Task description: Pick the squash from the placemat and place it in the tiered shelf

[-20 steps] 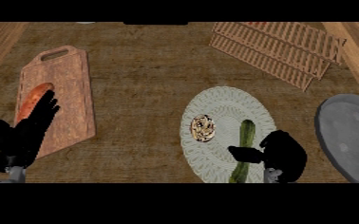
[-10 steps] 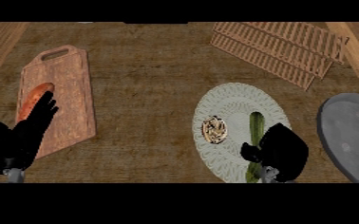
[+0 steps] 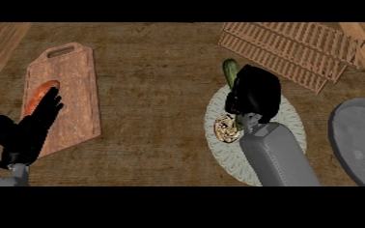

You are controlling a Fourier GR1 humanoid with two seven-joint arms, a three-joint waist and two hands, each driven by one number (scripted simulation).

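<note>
The squash is long and green. It sticks out past the fingertips of the right hand, whose fingers are curled around its lower part, so the hand is holding it. The round pale placemat lies under the hand, with a small cookie just beside the wrist. The wooden shelf sits ahead of the hand and a bit to its right, probably where the squash goes next. Far to the left, the left hand rests with straight fingers on a cutting board, beside an orange sweet potato.
</note>
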